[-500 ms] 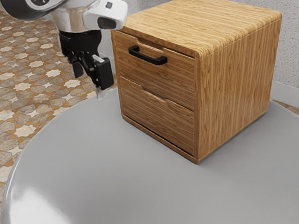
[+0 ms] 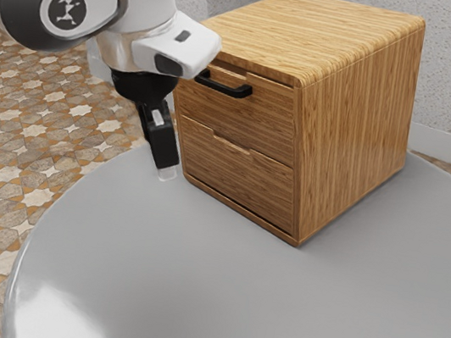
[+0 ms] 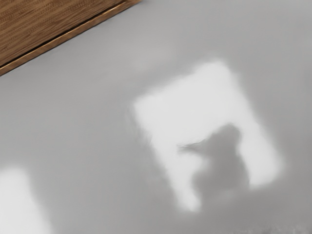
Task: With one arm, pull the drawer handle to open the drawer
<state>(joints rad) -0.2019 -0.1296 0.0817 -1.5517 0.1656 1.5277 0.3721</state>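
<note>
Two drawers front the wooden cabinet [image 2: 340,93], standing toward the far edge of the round grey table [image 2: 271,313]; the upper drawer [image 2: 250,120] carries a black handle [image 2: 225,88] and sits flush with the lower drawer [image 2: 239,167] — closed; the gripper [image 2: 165,168] hangs pointing down near the table's edge on the exterior view's left, just beside the cabinet's front corner, below the handle and apart from it — parted or together, I cannot tell

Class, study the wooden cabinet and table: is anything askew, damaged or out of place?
Nothing stands out. The cabinet sits upright on the table, its top drawer and lower drawer look shut, and the black handle sits level.
</note>
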